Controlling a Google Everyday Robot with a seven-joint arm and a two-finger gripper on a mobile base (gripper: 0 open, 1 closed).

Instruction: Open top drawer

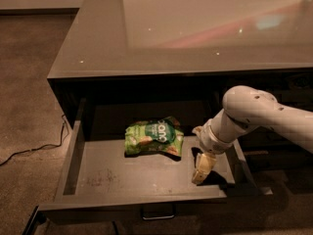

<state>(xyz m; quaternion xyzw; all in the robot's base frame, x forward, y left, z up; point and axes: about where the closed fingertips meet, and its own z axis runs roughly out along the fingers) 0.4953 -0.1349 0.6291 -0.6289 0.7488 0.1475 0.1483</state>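
The top drawer [117, 177] is pulled well out from under the dark glossy counter, its shallow grey tray showing. Its small metal loop handle [157, 213] peeks out below the front edge. A green snack bag [153, 137] lies flat near the middle of the drawer floor. My gripper [201, 168] hangs down inside the drawer at its right end, just behind the front wall and to the right of the bag, apart from it. The white arm [254, 114] reaches in from the right.
The counter top [195, 28] overhangs the back of the drawer. More dark fronts [288, 146] sit to the right behind the arm. A black cable [34, 148] trails over the carpet at the left. A dark object [30, 222] rests on the floor at bottom left.
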